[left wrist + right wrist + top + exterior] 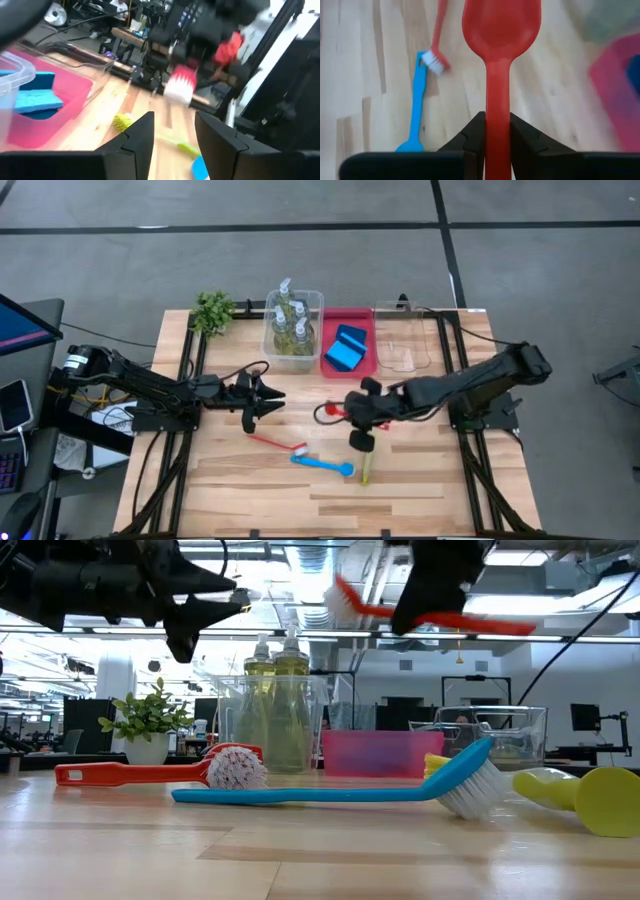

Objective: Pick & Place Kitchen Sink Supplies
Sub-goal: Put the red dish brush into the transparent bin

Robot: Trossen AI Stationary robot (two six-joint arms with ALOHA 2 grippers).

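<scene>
Light wood-plank table (250, 480) on a dark frame, grey floor around it; behind, an open office or lab with monitors, desks and ceiling lights. Along the far edge: small leafy plant (213, 310), clear tub (312, 305) holding the soap pump bottles (287, 320), red tray (366, 320) with blue sponges (346, 348), and another clear tub (408, 340).

My right gripper (497, 132) is clamped on the handle of a red brush (498, 55), held in the air above mid-table, bristle end white. My left gripper (268, 402) hangs left of centre, fingers apart, nothing between them.

On the table near the front: a second red brush (275, 442), a blue brush (322, 465) just beside it with its handle end close to the red one's head, and a yellow-green brush (365, 470) next to the blue one's end.

Hard to make out: held brush blurred in the left wrist and low views; contact between the lying brushes unclear; bottle count in the tub unclear; far tub's contents unreadable.
</scene>
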